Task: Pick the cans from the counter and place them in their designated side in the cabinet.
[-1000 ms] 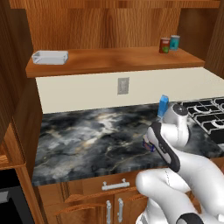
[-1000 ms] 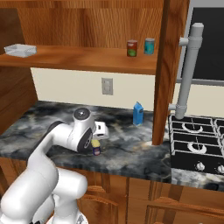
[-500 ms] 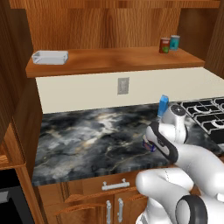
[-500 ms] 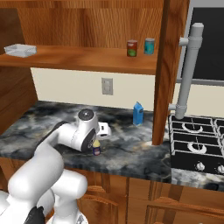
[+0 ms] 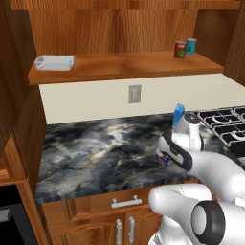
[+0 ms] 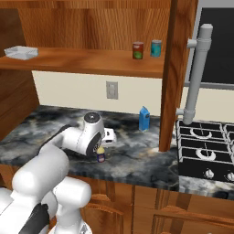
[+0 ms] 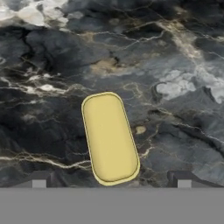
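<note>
A squat blue can with a yellow top [image 7: 110, 136] stands on the dark marbled counter [image 5: 95, 148], near its front edge. My gripper [image 7: 111, 180] hangs open right above it, one fingertip on each side and clear of it. From the base views the hand covers only part of this can [image 5: 164, 161] [image 6: 100, 157], and the gripper [image 6: 101, 149] points down at it. The red can [image 5: 180, 49] [image 6: 137, 50] stands on the cabinet's shelf board [image 5: 119, 64] at its right end.
A teal-blue can [image 5: 191, 46] [image 6: 156, 48] stands just right of the red one. A white tray [image 5: 55, 62] lies at the shelf's left end. A slim blue carton [image 6: 144, 119] stands at the back of the counter [image 6: 137, 155], beside a wooden post and the stove [image 6: 205, 146].
The hand has shifted slightly over the blue can and stays open. The can and the things on the shelf have not moved.
</note>
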